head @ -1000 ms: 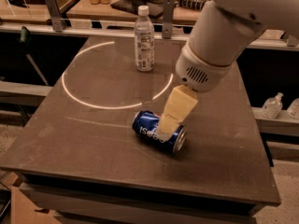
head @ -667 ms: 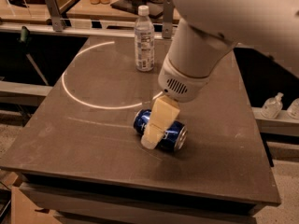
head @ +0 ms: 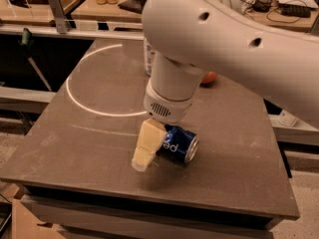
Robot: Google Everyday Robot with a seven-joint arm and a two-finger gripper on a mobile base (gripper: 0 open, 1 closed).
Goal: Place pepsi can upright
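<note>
Pepsi can [head: 180, 144] still on its side, front-centre of table [head: 75, 133], silver end facing right. Gripper [head: 147, 151] lower than a second ago, now down against can's left end (whether it is spread or pinching: cannot tell). Arm [head: 214, 39] has swung across view, now hiding most of bottle [head: 147, 59].

On tabletop [head: 84, 138], centre toward near edge: pepsi can [head: 178, 144] on its side. Tool [head: 148, 151] at can's left end, arm [head: 224, 44] above. Bottle [head: 147, 59] far, behind arm.
</note>
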